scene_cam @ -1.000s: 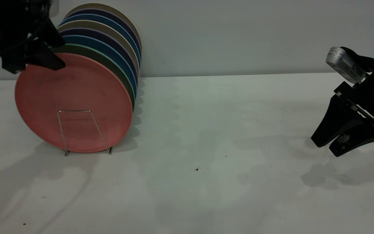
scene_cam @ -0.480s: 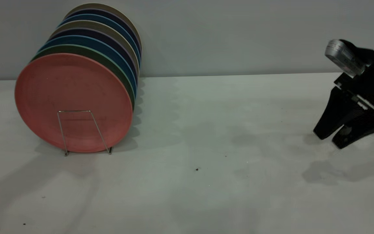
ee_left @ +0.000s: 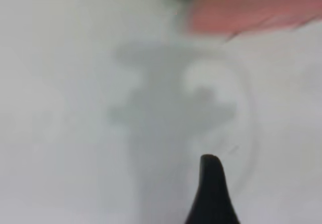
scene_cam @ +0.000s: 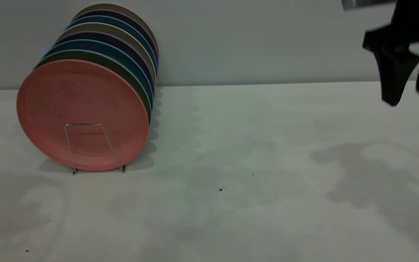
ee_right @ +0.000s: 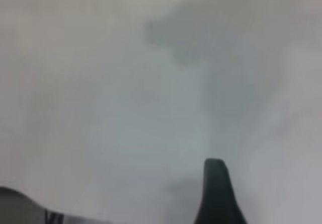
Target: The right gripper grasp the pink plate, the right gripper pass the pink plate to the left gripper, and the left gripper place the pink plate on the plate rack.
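Note:
The pink plate (scene_cam: 82, 112) stands upright at the front of the plate rack (scene_cam: 84, 124), leaning on the row of plates behind it, at the table's left. Nothing holds it. My right gripper (scene_cam: 409, 99) hangs high at the far right, jaws open, empty and pointing down, far from the plate. My left gripper is out of the exterior view. In the left wrist view only one black fingertip (ee_left: 210, 166) shows over bare table, with nothing beside it, and the pink plate's edge (ee_left: 251, 7) lies farther off. The right wrist view shows one fingertip (ee_right: 215, 171) above bare table.
Behind the pink plate stand several more upright plates (scene_cam: 122, 40) in green, blue, purple and beige. The white table (scene_cam: 231, 145) runs to a grey back wall. Small dark specks lie near the table's middle.
The left gripper let go of the pink plate's upper rim and drew out of the exterior view. The right gripper rose from near the table to high at the right and turned jaws-down.

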Controlling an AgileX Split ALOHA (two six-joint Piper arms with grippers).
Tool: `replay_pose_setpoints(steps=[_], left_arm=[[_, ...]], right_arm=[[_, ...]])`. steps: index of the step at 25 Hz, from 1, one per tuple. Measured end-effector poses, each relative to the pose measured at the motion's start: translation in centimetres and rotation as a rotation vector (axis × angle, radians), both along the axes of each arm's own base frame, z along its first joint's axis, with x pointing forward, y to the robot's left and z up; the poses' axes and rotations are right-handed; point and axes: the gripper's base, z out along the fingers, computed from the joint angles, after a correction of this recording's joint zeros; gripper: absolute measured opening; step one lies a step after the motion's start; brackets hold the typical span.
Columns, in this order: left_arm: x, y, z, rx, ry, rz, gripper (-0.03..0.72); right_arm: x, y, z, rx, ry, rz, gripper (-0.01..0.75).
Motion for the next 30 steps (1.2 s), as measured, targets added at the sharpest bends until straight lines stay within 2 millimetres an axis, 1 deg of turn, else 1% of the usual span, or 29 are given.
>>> replay_pose_setpoints(steps=[3,6,8,10,12,13,17,20,23,26,30], left_arm=[[-2.2,0.3,1.7,0.018,0.025,0.041,0.59],[-4.9,0.4,4.0,0.017,-0.019,0.049,0.59],[-7.1,0.5,4.9,0.015,-0.057,0.051,0.59],[-9.5,0.6,5.5,0.01,-0.1,0.052,0.59],[-12.5,0.6,5.9,-0.002,-0.152,0.053,0.59],[-14.0,0.6,6.0,-0.008,-0.182,0.053,0.59],[-19.7,0.7,5.4,-0.02,-0.269,0.055,0.59],[-22.9,0.8,4.5,-0.032,-0.339,0.054,0.59],[-25.1,0.7,3.1,-0.055,-0.389,0.049,0.59],[-27.0,0.6,1.6,-0.071,-0.439,0.048,0.59],[-29.3,0.7,-0.3,-0.081,-0.528,0.043,0.59]], right_arm=[[-1.7,1.1,2.8,-0.016,-0.068,-0.012,0.534],[-4.3,1.5,5.7,-0.001,-0.131,-0.011,0.534],[-6.7,1.4,7.5,0.014,-0.169,0.005,0.534],[-9.2,1.1,8.7,0.023,-0.193,0.029,0.534],[-12.2,0.3,9.3,0.03,-0.21,0.052,0.534],[-13.4,-0.2,9.4,0.03,-0.215,0.061,0.534],[-19.2,-2.4,9.0,0.03,-0.238,0.103,0.534],[-23.1,-3.8,8.4,0.051,-0.272,0.13,0.534],[-26.7,-4.8,7.5,0.102,-0.317,0.154,0.534],[-30.2,-5.8,6.6,0.157,-0.399,0.196,0.534],[-33.5,-6.9,5.2,0.197,-0.523,0.236,0.534]])
